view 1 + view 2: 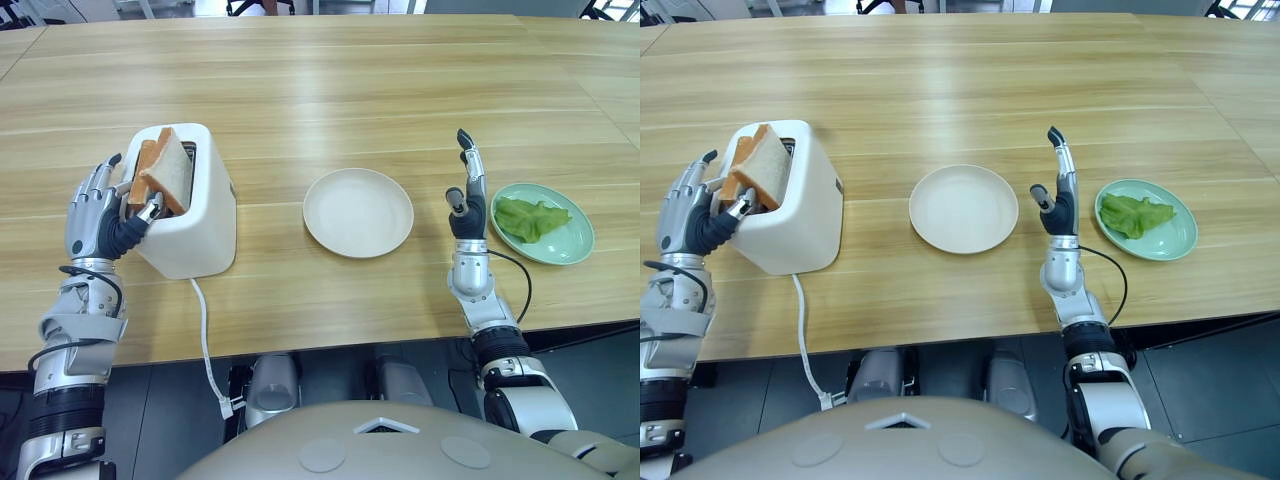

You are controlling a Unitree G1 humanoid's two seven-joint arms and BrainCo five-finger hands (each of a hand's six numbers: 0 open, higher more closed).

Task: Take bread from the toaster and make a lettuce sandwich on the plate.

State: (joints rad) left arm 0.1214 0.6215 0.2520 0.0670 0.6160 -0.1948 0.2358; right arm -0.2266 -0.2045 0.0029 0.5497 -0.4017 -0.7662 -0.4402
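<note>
At the left edge of the table [330, 90], the left hand [95, 215] is open at the bread [168, 172], which stands out of the slot at the toaster's [190, 225] top, on its left side. The fingers [98, 188] are nearly straight, most of them outside the toaster to the left of the slice, and the thumb [150, 210] presses its lower near edge, but the bread is not yet pinched between them. The slice is tilted, its long axis running from the thumb up and back to a top corner above the toaster, with its pale face turned to the right. A browner slice edge shows just behind it on the left; I cannot tell whether the fingers touch that one. The toaster is white and sits at an angle, and its cord [205, 335] trails off the near table edge. Near the middle lies the cream plate [358, 240], bare and apart from the toaster. Just right of it, the right hand [468, 200] stands upright above the table, seen edge-on, with its fingers straight and close together, the thumb held out to the left, and nothing in its grasp. Just beside that hand, on the right, a green plate [575, 250] holds the lettuce [530, 217], which lies flat with its long axis running left to right.
</note>
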